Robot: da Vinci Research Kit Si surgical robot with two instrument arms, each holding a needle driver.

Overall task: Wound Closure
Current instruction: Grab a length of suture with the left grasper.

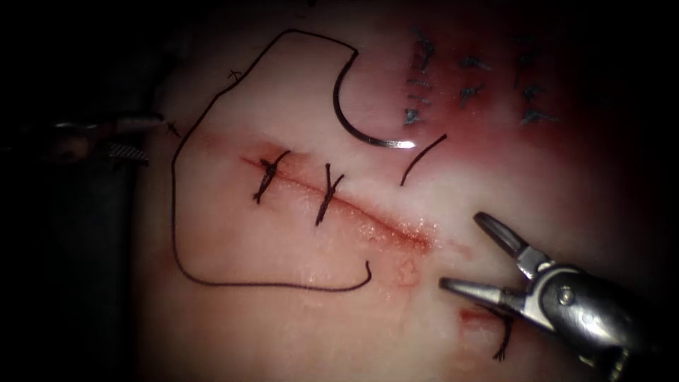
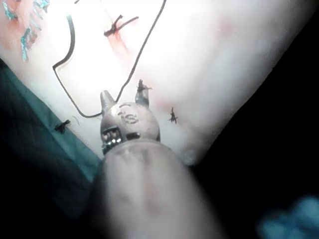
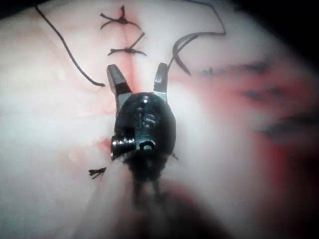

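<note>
Right tool: nearest the endoscope, the right tool [image 1: 467,255] comes in from 4 o'clock with its jaws spread wide and grasping nothing; it sits just past the unstitched end of the cut, probably placed to reach either that end or the needle.
Left tool: the left tool [image 1: 152,138] rests at 9 o'clock off the tissue's edge, jaws parted and empty, beside the thread's outer bend.
Needle: the needle [image 1: 357,127] lies free on top of the tissue [image 1: 233,233] at 12 o'clock, on the far side of the cut, not in the tissue.
Thread: the thread [image 1: 173,212] trails from the needle in a wide slack loop around the stitched end; its free end lies near 6 o'clock.
Cut: the cut [image 1: 382,226] carries two knotted stitches [image 1: 267,177] toward 10 o'clock; its 4 o'clock stretch lies open, so closure looks partly done.
Loose piece: a short cut end of thread [image 1: 423,159] lies just beside the needle's tip.
</note>
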